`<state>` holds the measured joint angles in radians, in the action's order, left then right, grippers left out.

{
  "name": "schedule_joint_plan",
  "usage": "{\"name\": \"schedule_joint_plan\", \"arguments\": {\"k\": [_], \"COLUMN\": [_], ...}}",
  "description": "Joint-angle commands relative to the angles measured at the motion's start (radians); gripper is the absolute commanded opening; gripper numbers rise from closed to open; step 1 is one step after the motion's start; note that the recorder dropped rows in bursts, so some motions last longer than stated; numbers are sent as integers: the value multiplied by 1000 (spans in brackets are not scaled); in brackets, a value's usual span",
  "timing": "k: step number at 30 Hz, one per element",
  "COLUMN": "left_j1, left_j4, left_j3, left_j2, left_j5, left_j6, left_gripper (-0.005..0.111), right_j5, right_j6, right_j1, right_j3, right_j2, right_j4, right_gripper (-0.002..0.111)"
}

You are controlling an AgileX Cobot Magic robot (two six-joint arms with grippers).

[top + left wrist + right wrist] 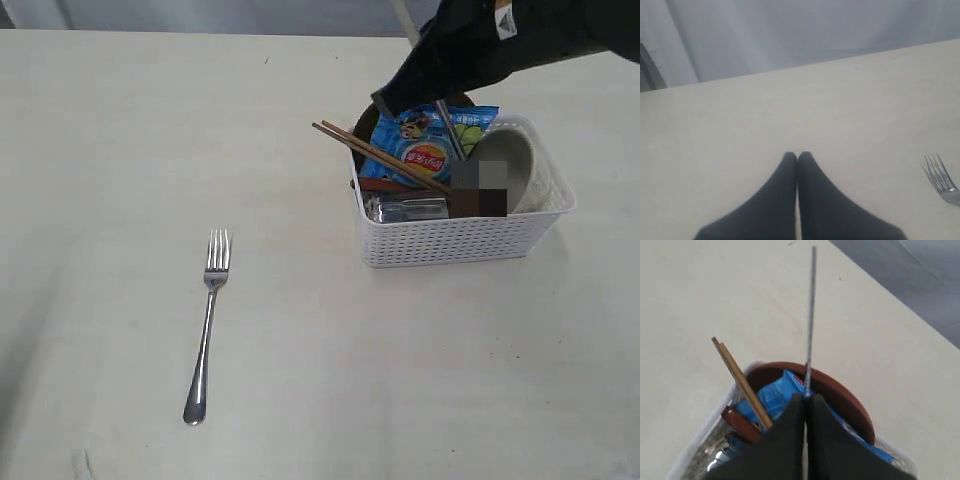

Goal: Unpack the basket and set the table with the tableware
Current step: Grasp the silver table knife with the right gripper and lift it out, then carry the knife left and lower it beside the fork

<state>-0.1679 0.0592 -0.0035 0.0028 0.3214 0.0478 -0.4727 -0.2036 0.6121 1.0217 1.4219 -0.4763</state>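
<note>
The basket (455,243) stands on the right of the table (150,130). The right gripper (805,398) hangs over its far-left part, its jaws pinching the knife (811,315), which shows edge-on as a thin steel line running out past the fingertips, above the plate (850,402) and the bare table beyond.

The plate stands on edge against the basket's far-left wall. In front of it lies the blue chip bag (430,145). The chopsticks (378,155) lean across the bag, their tips poking out over the far-left rim. The spoon (739,422) sits just beside them, with the cup (405,208) lying at the near-left corner. The bowl (512,168) is tipped on its side at the right end.

The fork (207,325) lies flat on the table, well apart to the left of the basket, tines toward the far side.

The left gripper (798,156) hangs over bare table well to the left of the fork, its jaws pressed together with nothing between them.
</note>
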Motion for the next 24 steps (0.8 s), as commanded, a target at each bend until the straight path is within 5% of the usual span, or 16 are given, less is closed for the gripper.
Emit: {"name": "schedule_joint_plan", "arguments": {"k": [1,15,24], "left_j1": [-7,-7,-7], "left_j4": [-11,-11,-11], "left_j3": [3,3,3], "left_j2": [-3,-3,-3], "left_j5": [-2,-2,-2], "left_j6": [2,2,2], "left_gripper": [0,0,0], "right_j5": [21,-202,-103], "right_j6": [-73,250,243], "right_j1": [0,12,240], "right_j3": [15,114,23], "right_j2": [-60,-74,16], "right_j4": [52,995,1226], "right_gripper": [-1,-1,-1]}}
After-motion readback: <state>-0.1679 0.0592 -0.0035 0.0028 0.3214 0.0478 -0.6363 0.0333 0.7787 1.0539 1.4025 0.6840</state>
